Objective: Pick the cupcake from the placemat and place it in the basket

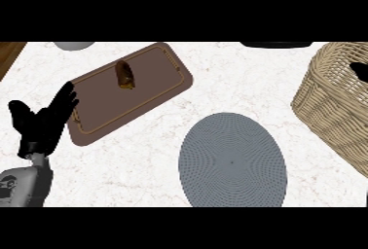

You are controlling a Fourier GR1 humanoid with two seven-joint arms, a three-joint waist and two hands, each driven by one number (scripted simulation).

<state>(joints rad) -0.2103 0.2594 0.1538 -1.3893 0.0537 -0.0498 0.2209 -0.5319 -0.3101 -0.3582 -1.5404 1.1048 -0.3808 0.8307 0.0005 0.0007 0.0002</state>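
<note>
Cupcake position and heading cannot be made out. Inside the wicker basket [327, 102], at the view's right edge, a black shape taken for the right hand [360, 73] is cut off; whether anything is grasped cannot be told. The left hand [42, 121] is held released, fingers up, at the left edge, beside a brown tray [140, 95] on which a long brown item [126, 74] lies, pointed away from the robot. A round grey placemat [232, 160] is laid on the white marbled counter [237, 87].
</note>
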